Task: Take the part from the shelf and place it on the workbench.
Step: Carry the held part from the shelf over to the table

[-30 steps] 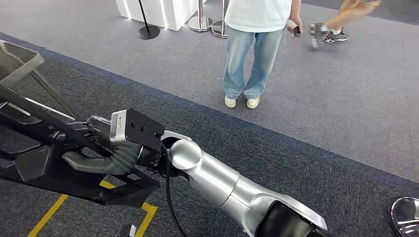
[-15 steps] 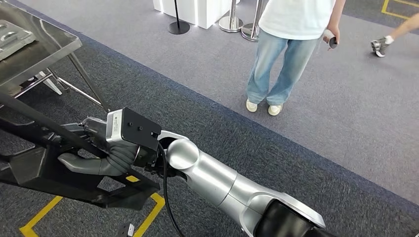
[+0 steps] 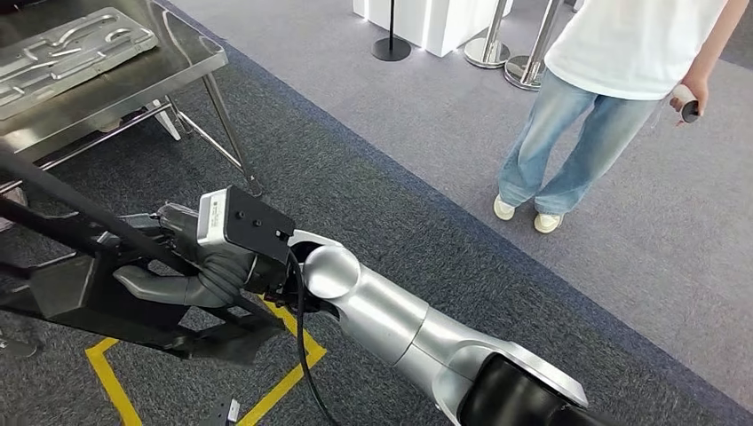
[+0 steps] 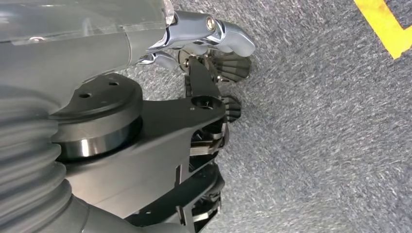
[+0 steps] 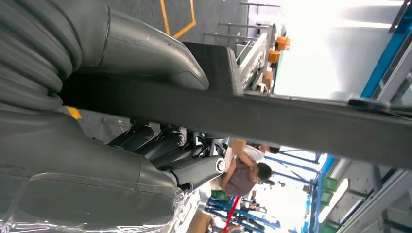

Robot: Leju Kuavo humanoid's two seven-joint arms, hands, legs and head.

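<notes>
While the right robot hand (image 3: 178, 266) grips it, the black part (image 3: 89, 293) extends leftward.

silver arm (image 3: 391, 324), black cable (image 3: 302, 355), grey ribbed wrist cover (image 3: 217, 280)

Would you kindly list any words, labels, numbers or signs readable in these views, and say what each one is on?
No text can be read in any view.
White label on the black camera box behind the right robot hand: print too small to read.
Yellow floor marking: plain lines, no lettering.
</notes>
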